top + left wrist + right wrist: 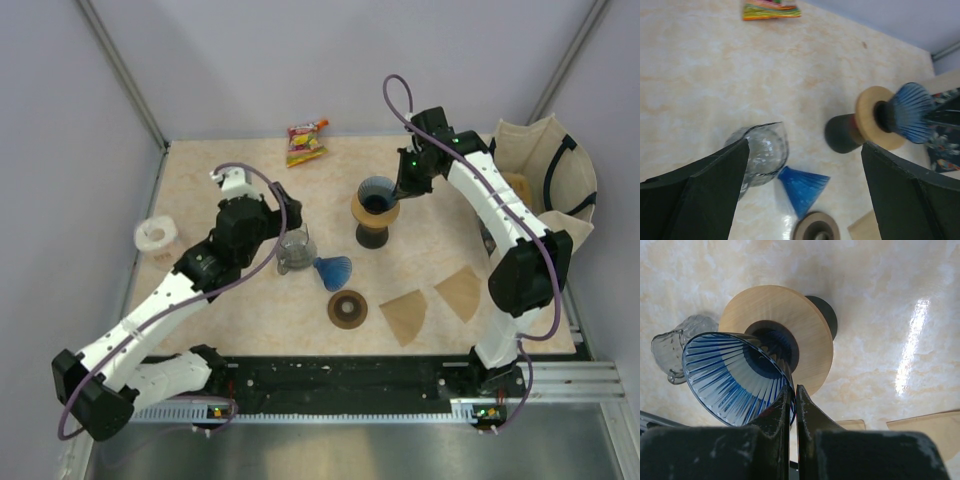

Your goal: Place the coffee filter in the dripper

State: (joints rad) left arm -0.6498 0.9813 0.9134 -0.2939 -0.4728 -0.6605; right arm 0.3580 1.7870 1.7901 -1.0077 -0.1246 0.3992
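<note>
Apparently the right gripper (793, 390) clenches the dripper (730, 372) rim to steady it on the stand (805, 330); the left gripper (802, 155) hangs spread and empty, and the filters (405, 315) lie untouched.

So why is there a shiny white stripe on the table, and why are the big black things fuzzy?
Right wrist: the stripe is light glaring off the glossy table; the right fingers, pinching the dripper rim, are too close to the lens to look sharp. Left wrist: the left fingers, spread wide, blur the same way.
</note>
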